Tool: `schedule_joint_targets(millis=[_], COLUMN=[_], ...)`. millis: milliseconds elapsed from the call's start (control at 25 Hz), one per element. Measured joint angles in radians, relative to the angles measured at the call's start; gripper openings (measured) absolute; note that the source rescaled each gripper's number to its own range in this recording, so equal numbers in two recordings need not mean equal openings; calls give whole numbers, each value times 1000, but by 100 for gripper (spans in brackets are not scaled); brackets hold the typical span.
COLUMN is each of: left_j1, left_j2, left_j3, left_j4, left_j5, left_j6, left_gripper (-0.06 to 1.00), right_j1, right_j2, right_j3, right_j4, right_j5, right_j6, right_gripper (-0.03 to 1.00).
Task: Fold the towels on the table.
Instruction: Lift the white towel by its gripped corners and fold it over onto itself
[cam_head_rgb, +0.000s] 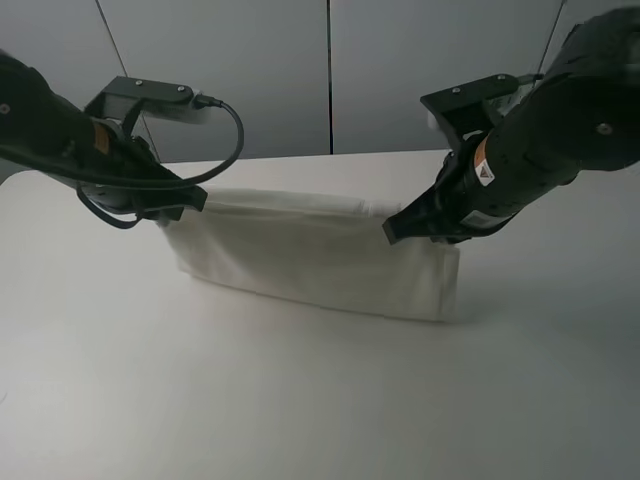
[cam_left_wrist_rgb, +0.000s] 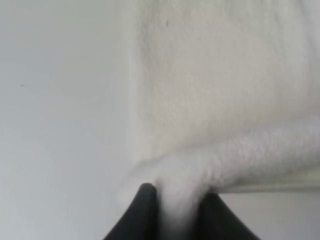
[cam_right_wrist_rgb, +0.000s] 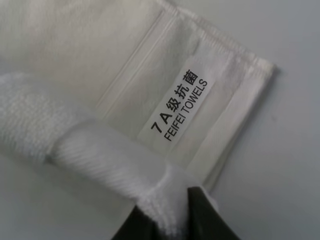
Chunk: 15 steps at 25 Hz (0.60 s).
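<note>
The white terry towel (cam_head_rgb: 320, 260) lies folded on the white table (cam_head_rgb: 300, 400), its rear edge lifted. My left gripper (cam_head_rgb: 185, 205), part open, holds the towel's left upper corner; in the left wrist view the cloth (cam_left_wrist_rgb: 210, 100) is pinched between the dark fingers (cam_left_wrist_rgb: 145, 215). My right gripper (cam_head_rgb: 398, 228) is shut on the right upper corner. The right wrist view shows the towel (cam_right_wrist_rgb: 75, 60) with its stripe band and the white label (cam_right_wrist_rgb: 180, 107) printed in black, with cloth held between the fingertips (cam_right_wrist_rgb: 200, 210).
Grey wall panels (cam_head_rgb: 330, 70) stand behind the table. Bare tabletop extends in front of the towel and to both sides.
</note>
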Motion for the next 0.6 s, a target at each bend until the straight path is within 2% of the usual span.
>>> schedule_joint_targets(millis=[240,400,480,600], left_j1=[3,6,6,8], left_j2=[30,84,109,129], left_j3=[0,0,0,0], left_j4=[40,63,95,170], left_j5=[-35,-72,-97,-139], left_j6=[-1,-4,-19,-84], left_gripper=[20,32,40,49], right_j1=[0,0,0,0], right_j2=[70,82,82,82], right_j3=[0,0,0,0], right_j4=[-98,-201,-282,-371], right_j5=[-41,-51,-51,-50], right_j6=[108,206,300,411], right_gripper=[1,3,15,43])
